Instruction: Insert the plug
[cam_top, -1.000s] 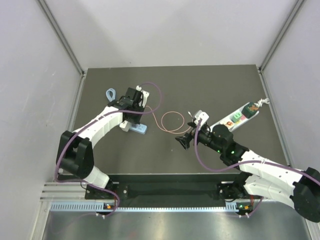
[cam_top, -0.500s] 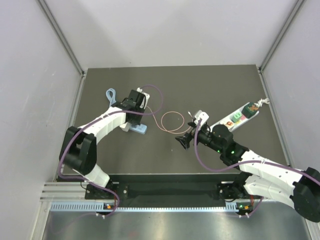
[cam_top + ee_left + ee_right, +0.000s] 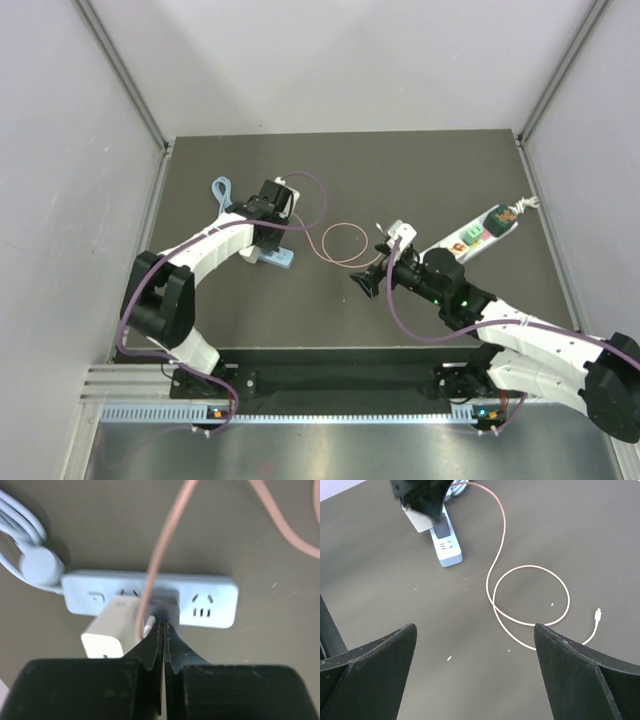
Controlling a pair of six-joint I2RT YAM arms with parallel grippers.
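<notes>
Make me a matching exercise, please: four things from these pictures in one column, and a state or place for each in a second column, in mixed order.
Column one
1. left gripper
2. right gripper
3. pink cable
4. white adapter

Column two
A. lies in a loop on the table
B. open
C. sits on the power strip
D. shut

Pairs: 1-D, 2-B, 3-A, 4-C

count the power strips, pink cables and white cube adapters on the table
power strips: 2
pink cable: 1
white cube adapter: 1
total: 4
</notes>
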